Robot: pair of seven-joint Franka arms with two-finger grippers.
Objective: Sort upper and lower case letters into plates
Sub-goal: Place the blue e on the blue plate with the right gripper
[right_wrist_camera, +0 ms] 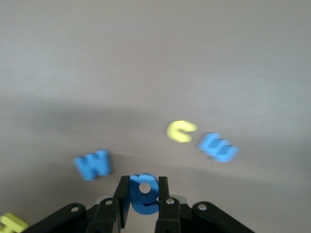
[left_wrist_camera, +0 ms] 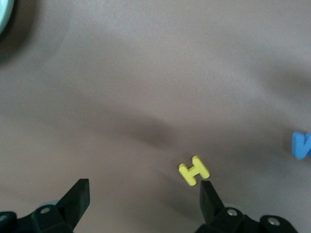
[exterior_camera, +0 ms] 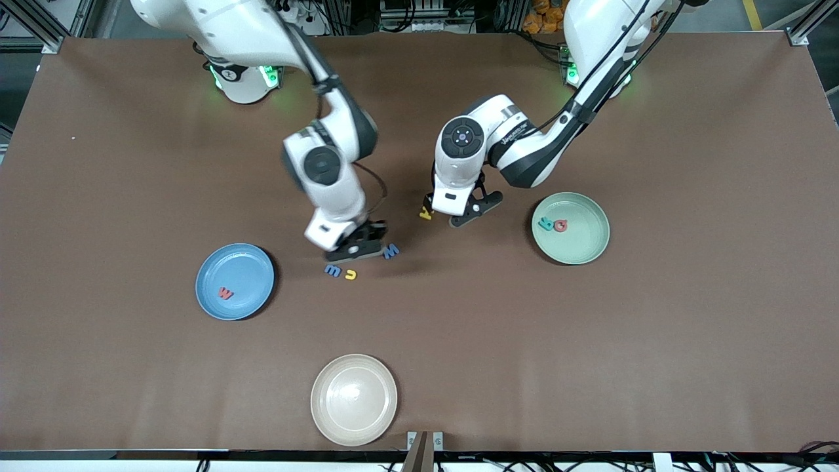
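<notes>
My right gripper (exterior_camera: 359,249) (right_wrist_camera: 144,183) is shut on a small blue letter with a round hole (right_wrist_camera: 143,201), above the table. Beside it lie a blue W (exterior_camera: 390,250) (right_wrist_camera: 93,164), a blue m (exterior_camera: 333,269) (right_wrist_camera: 218,147) and a yellow c (exterior_camera: 351,275) (right_wrist_camera: 181,131). My left gripper (exterior_camera: 459,215) (left_wrist_camera: 144,201) is open and empty, low over the table, with a yellow H (exterior_camera: 426,212) (left_wrist_camera: 193,170) just off one fingertip (left_wrist_camera: 209,194). The blue plate (exterior_camera: 246,265) holds a red letter (exterior_camera: 225,293). The mint plate (exterior_camera: 583,242) holds a teal letter (exterior_camera: 545,223) and a red letter (exterior_camera: 560,225).
A cream-white plate (exterior_camera: 354,399) sits near the table edge closest to the front camera. The two arms are close together over the middle of the brown table. The left wrist view shows the blue W at its edge (left_wrist_camera: 301,144).
</notes>
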